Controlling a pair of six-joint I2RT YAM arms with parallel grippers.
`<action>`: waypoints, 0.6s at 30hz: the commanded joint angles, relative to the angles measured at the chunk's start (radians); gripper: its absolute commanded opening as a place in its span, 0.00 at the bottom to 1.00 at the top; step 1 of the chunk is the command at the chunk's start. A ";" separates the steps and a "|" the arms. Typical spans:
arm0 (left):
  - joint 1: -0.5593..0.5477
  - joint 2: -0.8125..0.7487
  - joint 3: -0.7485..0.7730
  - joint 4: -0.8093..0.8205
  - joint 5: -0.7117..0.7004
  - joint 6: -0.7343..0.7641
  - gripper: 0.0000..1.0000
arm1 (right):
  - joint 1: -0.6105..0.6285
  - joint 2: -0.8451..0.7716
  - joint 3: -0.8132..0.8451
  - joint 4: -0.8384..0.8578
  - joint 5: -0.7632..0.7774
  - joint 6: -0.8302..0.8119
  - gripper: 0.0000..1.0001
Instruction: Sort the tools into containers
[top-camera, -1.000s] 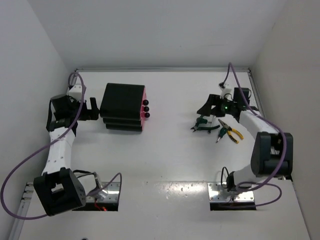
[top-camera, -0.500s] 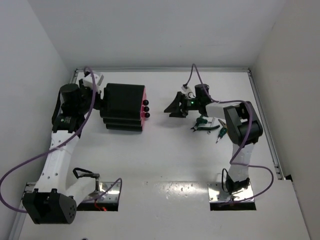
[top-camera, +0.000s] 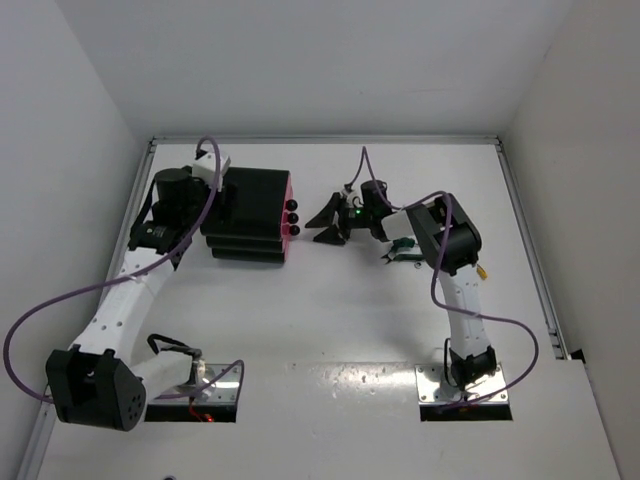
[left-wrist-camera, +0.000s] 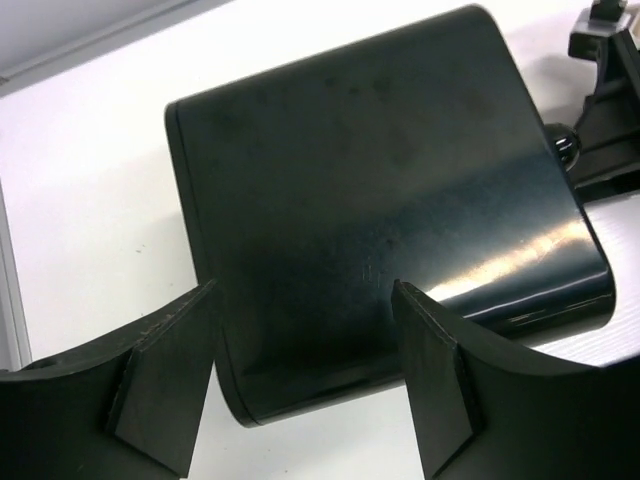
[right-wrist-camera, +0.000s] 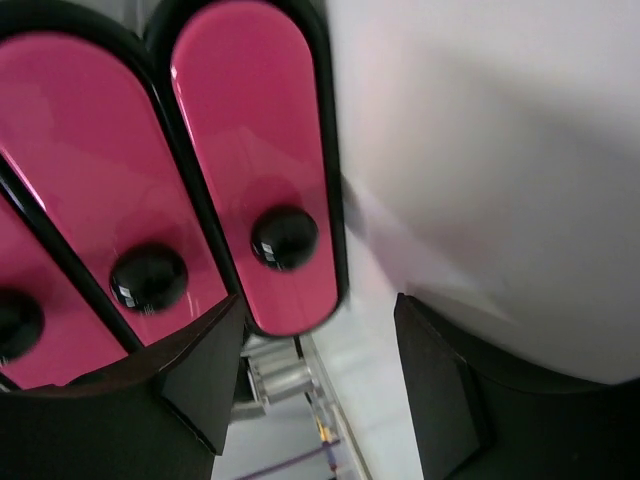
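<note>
Currently shut within the black boxy chest (top-camera: 245, 213) between left gripper (left-wrist-camera: 305, 300) and right gripper (right-wrist-camera: 318, 305), both spread-jawed, shallow magenta-pink plastic drawers (right-wrist-camera: 250, 130) are judged light, stiff, best drawn by round black knobs (right-wrist-camera: 284, 237).

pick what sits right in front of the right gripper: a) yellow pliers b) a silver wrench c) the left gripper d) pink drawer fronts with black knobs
d: the right wrist view shows the right gripper with open fingers framing pink drawer fronts with round black knobs.
</note>
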 joint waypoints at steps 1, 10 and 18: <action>-0.015 0.017 -0.013 0.048 -0.051 -0.008 0.73 | 0.033 0.038 0.078 0.112 0.019 0.086 0.62; -0.025 0.069 -0.033 0.057 -0.091 -0.017 0.69 | 0.082 0.125 0.155 0.144 0.028 0.141 0.61; -0.025 0.087 -0.042 0.057 -0.081 -0.017 0.69 | 0.091 0.136 0.135 0.155 0.028 0.152 0.50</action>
